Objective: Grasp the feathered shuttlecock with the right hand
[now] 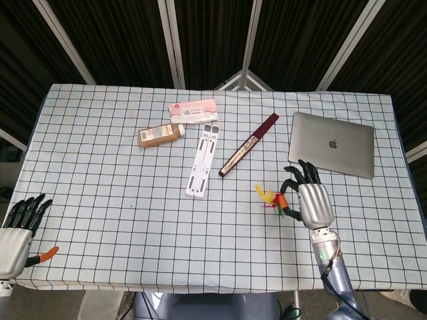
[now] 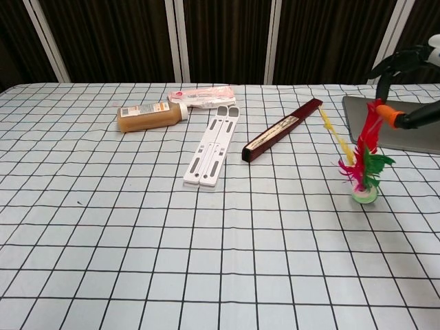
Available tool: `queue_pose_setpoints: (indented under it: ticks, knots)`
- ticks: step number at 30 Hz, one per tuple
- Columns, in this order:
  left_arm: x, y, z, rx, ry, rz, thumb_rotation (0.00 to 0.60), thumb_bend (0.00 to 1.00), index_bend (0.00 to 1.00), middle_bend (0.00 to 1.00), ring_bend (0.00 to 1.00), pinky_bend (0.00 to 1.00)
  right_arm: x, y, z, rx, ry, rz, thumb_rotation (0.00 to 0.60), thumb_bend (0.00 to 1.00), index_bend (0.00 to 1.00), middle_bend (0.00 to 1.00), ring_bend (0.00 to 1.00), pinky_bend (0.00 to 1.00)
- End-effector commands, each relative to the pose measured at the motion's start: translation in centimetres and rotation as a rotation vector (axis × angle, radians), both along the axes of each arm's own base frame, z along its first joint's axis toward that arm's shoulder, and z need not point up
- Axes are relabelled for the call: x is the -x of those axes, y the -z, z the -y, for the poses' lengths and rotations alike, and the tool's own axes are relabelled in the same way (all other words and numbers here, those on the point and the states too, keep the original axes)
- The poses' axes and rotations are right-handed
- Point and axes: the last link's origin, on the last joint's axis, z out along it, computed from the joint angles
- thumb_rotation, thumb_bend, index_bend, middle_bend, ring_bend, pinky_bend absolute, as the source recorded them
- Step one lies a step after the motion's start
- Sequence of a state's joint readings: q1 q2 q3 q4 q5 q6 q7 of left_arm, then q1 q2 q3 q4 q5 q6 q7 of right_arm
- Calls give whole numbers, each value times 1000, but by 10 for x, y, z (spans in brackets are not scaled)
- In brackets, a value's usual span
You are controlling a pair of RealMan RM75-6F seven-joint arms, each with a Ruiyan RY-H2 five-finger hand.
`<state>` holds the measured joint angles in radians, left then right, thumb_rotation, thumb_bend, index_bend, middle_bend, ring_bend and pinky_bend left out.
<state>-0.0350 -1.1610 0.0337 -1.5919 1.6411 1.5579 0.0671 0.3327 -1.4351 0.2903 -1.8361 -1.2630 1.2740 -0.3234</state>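
The feathered shuttlecock [image 2: 363, 172] has red, yellow and green feathers and a green and white base. It hangs base down, clear of the checked tablecloth. My right hand [image 2: 411, 86] is raised at the right edge of the chest view and pinches the top of the red feather between thumb and finger. In the head view, the right hand [image 1: 312, 202] hovers just below the laptop, with the feathers [image 1: 268, 196] sticking out to its left. My left hand [image 1: 16, 231] hovers over the table's near left corner, fingers apart, holding nothing.
A silver laptop [image 1: 331, 143] lies closed at the right, right behind the raised hand. A dark red folded fan [image 1: 249, 144], a white folding stand [image 1: 203, 160], a brown bottle [image 1: 160, 135] and a pink packet [image 1: 192, 110] lie around the table's middle and back.
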Motion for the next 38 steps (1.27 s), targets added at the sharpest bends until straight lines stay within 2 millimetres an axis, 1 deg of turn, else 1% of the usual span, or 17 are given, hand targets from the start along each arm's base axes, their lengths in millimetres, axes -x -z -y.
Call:
queue_pose_setpoints:
  ticks: [1,3,4,6,8,10,11,14,19,22,24,25,29,33,35,37,38]
  knots:
    - [0,0,0,0,-1,-2,600,0,0,0,0,0,13,-2,1,-6,37,-10,600,564,621,237,0,0]
    - [0,0,0,-1,-1,-3,600,0,0,0,0,0,18,-1,0,-9,51,-19,600,564,583,237,0,0]
    - [0,0,0,-1,-1,-2,600,0,0,0,0,0,20,-2,0,-7,55,-25,600,564,537,237,0,0]
    - [0,0,0,-2,0,-2,600,0,0,0,0,0,23,-1,-1,-5,60,-39,600,564,368,211,0,0]
    - [0,0,0,-2,0,-1,600,0,0,0,0,0,25,-1,-2,-5,66,-48,600,564,145,137,0,0]
    - [0,0,0,-1,1,-1,600,0,0,0,0,0,27,-2,-2,1,74,-55,600,564,27,66,0,0]
    - [0,0,0,-1,2,0,600,0,0,0,0,0,27,-2,-2,6,78,-60,600,564,4,36,0,0]
    - [0,0,0,-4,4,2,600,0,0,0,0,0,29,-5,0,23,84,-72,600,568,0,0,0,0]
    - [0,0,0,-3,5,2,600,0,0,0,0,0,29,-13,0,55,83,-79,600,566,0,0,0,0]
    - [0,0,0,0,3,1,600,0,0,0,0,0,31,-22,-6,68,75,-93,600,558,0,0,0,0]
    - [0,-1,1,1,5,2,600,0,0,0,0,0,36,-29,-13,73,71,-127,600,546,0,0,0,0]
    - [0,-1,1,1,5,2,600,0,0,0,0,0,40,-34,-18,75,68,-156,600,539,0,0,0,0]
    - [0,-1,1,2,6,-1,600,0,0,0,0,0,66,-54,-47,76,51,-298,600,491,0,0,0,0]
    - [0,-1,2,0,10,-6,600,0,0,0,0,0,103,-77,-85,79,24,-532,600,423,0,0,0,0]
    - [0,-1,2,3,9,-9,600,0,0,0,0,0,114,-84,-100,78,19,-583,600,414,0,0,0,0]
    - [0,0,2,4,10,-15,600,0,0,0,0,0,122,-90,-114,82,23,-586,600,411,0,0,0,0]
    - [0,0,2,3,11,-16,600,0,0,0,0,0,123,-91,-116,83,24,-583,600,411,0,0,0,0]
